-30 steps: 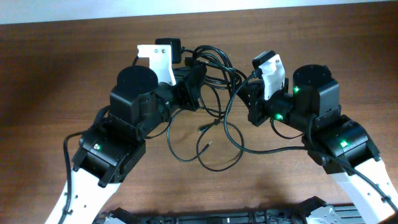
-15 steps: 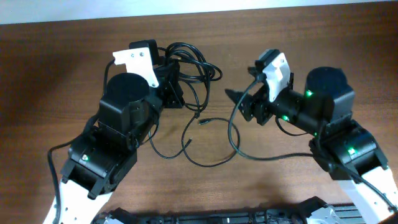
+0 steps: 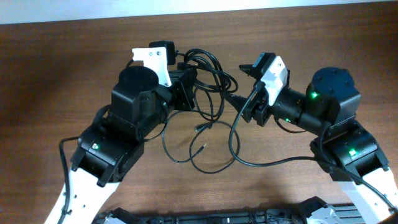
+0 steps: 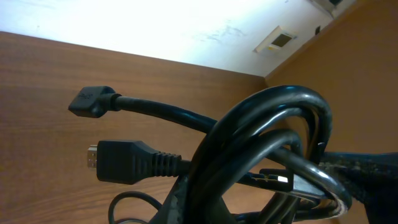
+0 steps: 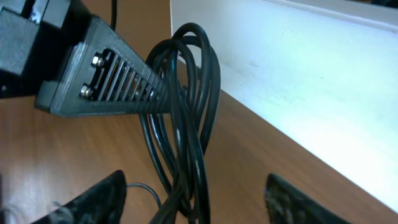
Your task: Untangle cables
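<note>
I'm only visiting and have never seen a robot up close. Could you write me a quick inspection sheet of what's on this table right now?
Surface: brown wooden table.
Job's things: thin black cables, bundled near the back, with loose loops hanging above the wood. A metal-tipped plug and a plain black plug stick out of the bundle.
Clutter: nothing seen.
Grippers: left gripper shut on the bundle. Right gripper open, facing the bundle.
Cables: a thicker black wire loops beside the left arm.
Surroundings: white wall behind the table.
</note>
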You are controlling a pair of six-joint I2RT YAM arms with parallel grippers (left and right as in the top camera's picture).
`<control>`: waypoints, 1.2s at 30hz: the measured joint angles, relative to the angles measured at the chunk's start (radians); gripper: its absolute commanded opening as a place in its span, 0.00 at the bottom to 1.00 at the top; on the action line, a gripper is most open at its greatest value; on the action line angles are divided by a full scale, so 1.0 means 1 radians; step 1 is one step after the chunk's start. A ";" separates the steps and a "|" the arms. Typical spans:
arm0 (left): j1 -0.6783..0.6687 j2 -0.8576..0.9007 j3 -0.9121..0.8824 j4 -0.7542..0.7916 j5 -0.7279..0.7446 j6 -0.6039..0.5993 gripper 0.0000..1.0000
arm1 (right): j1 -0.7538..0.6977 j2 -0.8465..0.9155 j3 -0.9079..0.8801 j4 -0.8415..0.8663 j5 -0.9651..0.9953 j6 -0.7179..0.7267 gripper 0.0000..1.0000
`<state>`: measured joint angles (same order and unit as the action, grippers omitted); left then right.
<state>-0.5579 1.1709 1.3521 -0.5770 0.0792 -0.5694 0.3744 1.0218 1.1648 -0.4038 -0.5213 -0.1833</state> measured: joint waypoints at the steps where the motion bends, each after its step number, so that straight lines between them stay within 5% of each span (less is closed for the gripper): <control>1: 0.000 0.000 0.000 0.001 0.005 0.000 0.00 | 0.000 0.000 0.000 0.001 0.000 -0.001 0.59; 5: -0.005 0.000 0.000 0.002 0.019 -0.003 0.00 | 0.000 0.002 0.000 0.001 0.000 -0.002 0.46; 7: -0.018 0.000 0.000 0.005 0.019 -0.003 0.00 | 0.000 0.006 0.000 0.000 0.000 -0.002 0.16; 9: -0.035 0.000 0.000 0.006 0.021 -0.003 0.00 | 0.000 0.012 0.000 0.000 0.000 -0.001 0.04; 19: -0.038 0.000 0.000 0.013 0.015 -0.003 0.00 | 0.000 0.013 0.000 -0.008 0.016 0.003 0.04; 36: -0.064 0.007 0.000 0.019 -0.043 -0.014 0.00 | 0.026 0.013 0.000 -0.134 0.301 0.249 0.04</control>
<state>-0.6220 1.1782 1.3518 -0.5579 0.0360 -0.5838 0.4004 1.0348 1.1648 -0.5377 -0.2207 0.0654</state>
